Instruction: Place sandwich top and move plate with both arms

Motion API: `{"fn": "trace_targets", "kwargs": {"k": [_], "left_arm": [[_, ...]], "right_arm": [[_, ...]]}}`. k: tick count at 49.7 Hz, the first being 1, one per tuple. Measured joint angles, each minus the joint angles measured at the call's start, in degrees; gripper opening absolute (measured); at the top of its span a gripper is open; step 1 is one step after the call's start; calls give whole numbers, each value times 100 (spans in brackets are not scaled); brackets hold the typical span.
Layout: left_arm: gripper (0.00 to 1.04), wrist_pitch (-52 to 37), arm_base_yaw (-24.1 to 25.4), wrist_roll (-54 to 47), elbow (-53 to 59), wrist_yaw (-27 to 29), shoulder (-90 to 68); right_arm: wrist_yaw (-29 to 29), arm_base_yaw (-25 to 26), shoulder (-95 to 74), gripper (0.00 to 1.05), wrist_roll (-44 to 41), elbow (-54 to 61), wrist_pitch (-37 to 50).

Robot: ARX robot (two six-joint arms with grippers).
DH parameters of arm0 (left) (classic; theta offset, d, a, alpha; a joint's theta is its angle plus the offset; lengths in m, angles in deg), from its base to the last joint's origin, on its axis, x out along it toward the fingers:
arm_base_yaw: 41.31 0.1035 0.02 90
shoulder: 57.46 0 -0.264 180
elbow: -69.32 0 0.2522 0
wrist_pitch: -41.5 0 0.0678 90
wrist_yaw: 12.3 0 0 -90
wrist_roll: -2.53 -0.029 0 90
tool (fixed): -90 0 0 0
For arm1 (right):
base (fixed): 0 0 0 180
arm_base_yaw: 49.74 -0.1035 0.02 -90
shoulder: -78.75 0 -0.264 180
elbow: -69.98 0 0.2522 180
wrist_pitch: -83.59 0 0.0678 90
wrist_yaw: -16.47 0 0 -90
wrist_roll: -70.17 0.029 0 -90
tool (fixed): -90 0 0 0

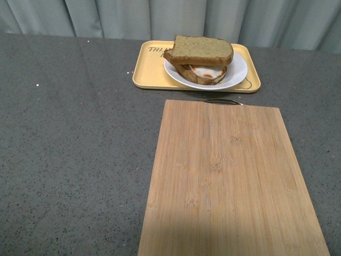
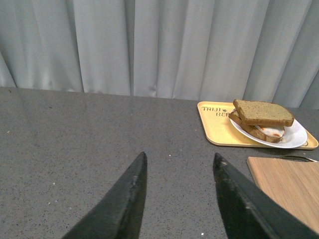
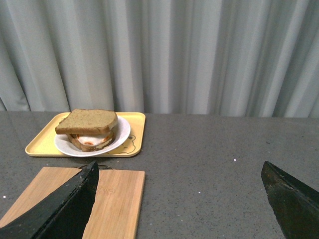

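The sandwich top [image 1: 200, 49], a plain tan-brown slice, lies on the slice bearing a fried egg [image 1: 205, 73] on the round white plate [image 1: 238, 71]. The plate sits on the yellow tray [image 1: 146, 69] at the far side of the table. The sandwich top also shows in the left wrist view [image 2: 262, 112] and in the right wrist view [image 3: 87, 121]. My left gripper [image 2: 179, 162] is open and empty over bare grey table, well short of the tray. My right gripper [image 3: 179, 172] is wide open and empty, to the right of the cutting board. Neither arm shows in the front view.
A bamboo cutting board [image 1: 229, 181] lies in front of the tray, reaching to the table's near edge, with a thin metal handle [image 1: 224, 101] at its far end. Grey speckled tabletop [image 1: 69, 149] spreads to the left. Grey curtains [image 1: 170, 16] hang behind the table.
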Motion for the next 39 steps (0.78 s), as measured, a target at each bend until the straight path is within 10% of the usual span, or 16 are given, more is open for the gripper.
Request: {"fn": "trace_targets", "kwargs": {"k": [14, 39], "left_arm": [[99, 0, 0, 0, 0, 0, 2], [98, 0, 0, -2, 0, 0, 2]], "right_arm": [[0, 0, 0, 95, 0, 0, 0], [0, 0, 0, 95, 0, 0, 0]]}}
